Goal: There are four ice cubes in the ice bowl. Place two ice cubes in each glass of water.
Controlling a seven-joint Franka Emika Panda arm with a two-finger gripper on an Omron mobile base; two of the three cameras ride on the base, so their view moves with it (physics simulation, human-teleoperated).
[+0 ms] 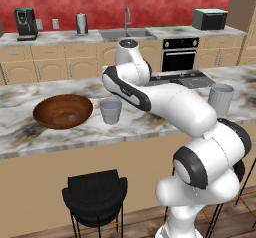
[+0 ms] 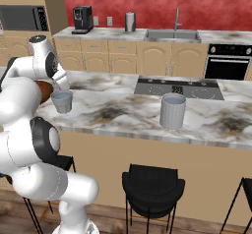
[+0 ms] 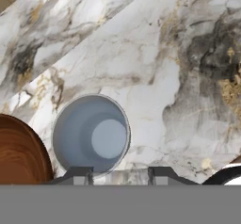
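Ice bowl [image 1: 62, 111] of dark reddish-brown wood sits just beside the shorter grey-blue tumbler [image 1: 110, 111]; end effector [image 3: 120, 174] hovers above it, grip unclear, no writing readable.

Big white robot arm [image 1: 185, 112] made of fat, round, shiny parts, like smooth sausages joined end to end. Dark black-grey rings and bands at the joints, one wide band curving along the far part. Round white cap with a grey disc on top of the far joint. No cables or screws to see. Pincer [image 3: 120, 175] with two small dark grey finger tips, blocky and square.
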